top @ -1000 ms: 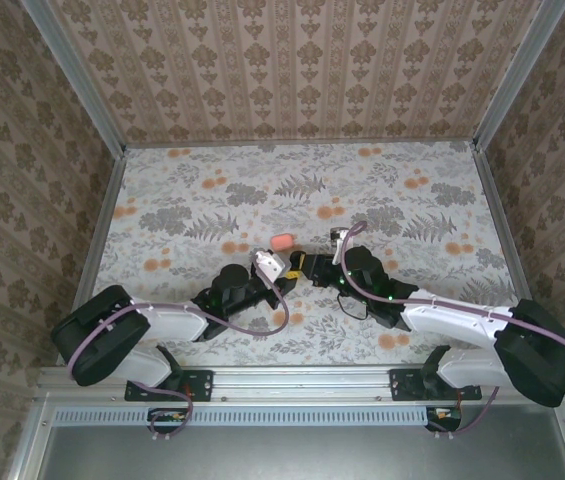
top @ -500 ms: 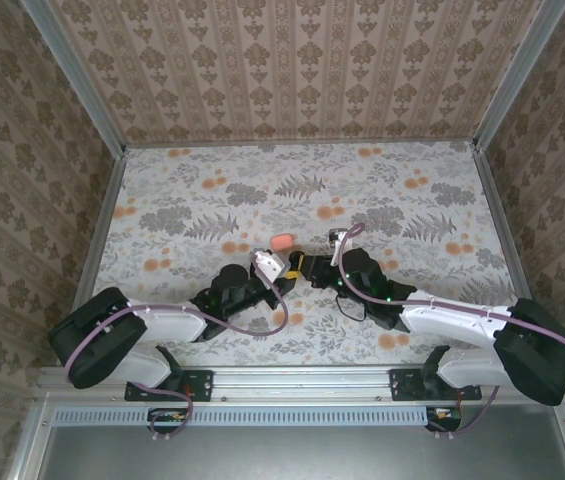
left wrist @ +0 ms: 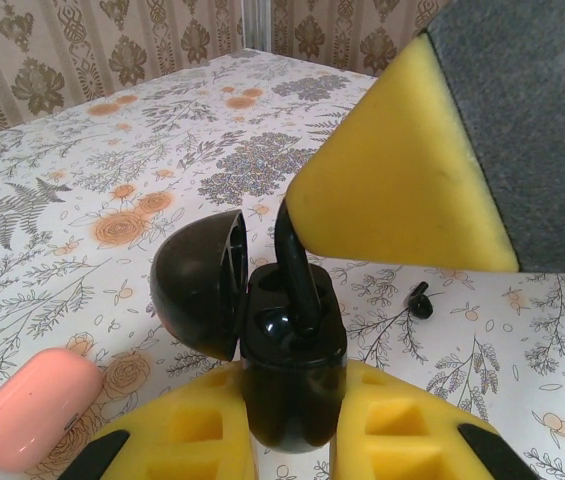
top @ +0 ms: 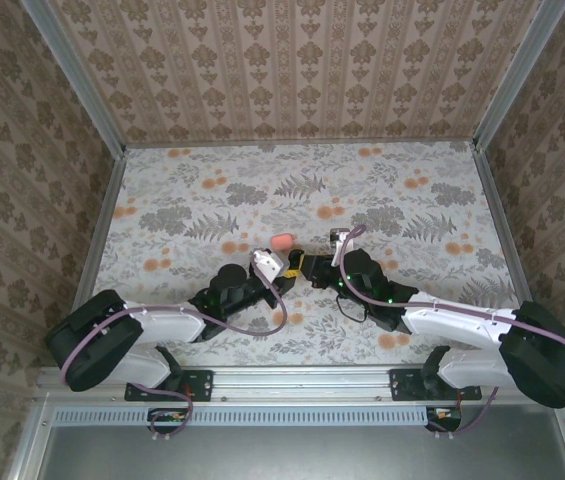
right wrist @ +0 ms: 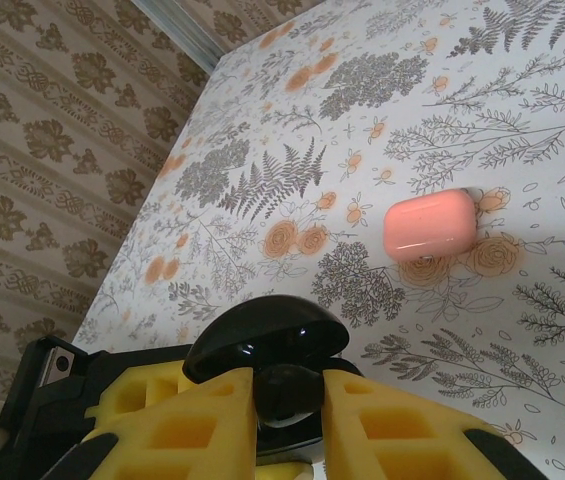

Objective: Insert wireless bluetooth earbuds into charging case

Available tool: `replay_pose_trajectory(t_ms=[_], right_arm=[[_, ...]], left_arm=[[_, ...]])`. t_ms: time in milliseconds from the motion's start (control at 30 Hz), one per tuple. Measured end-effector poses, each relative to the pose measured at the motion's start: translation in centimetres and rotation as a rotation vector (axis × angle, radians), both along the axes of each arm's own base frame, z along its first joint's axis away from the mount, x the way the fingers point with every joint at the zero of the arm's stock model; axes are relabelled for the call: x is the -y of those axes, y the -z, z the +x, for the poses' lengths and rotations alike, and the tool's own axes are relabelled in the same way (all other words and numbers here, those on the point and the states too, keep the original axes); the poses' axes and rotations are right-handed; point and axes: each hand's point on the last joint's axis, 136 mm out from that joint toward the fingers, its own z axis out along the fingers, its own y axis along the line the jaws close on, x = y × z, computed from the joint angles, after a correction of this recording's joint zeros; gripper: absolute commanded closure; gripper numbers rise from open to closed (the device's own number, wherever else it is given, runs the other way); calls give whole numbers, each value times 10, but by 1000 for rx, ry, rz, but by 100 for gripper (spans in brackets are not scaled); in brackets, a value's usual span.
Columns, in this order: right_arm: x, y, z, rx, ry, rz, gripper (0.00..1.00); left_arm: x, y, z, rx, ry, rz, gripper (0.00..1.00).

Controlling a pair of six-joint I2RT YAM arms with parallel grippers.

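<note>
The left tool (left wrist: pixel 292 432) is clenched on the open black case (left wrist: pixel 292 365), whose lid (left wrist: pixel 200 295) is tipped back. The right tool (right wrist: pixel 287 415) pinches a black earbud (left wrist: pixel 299 282) right above the case, and its stem dips into the case. The left wrist view shows a second black earbud (left wrist: pixel 420 300) lying on the table (left wrist: pixel 112 170) just beside the case. From the right wrist, the lid hides the inside of the case. A shut pink case (right wrist: pixel 429 225) lies near the black case.
</note>
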Motion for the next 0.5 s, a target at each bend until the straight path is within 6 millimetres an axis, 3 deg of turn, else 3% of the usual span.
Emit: replay_pose_trajectory(t_ms=[500], right_arm=[[1, 1, -5, 27, -16, -61, 76]], left_arm=[[-1, 2, -1, 1, 4, 17, 87]])
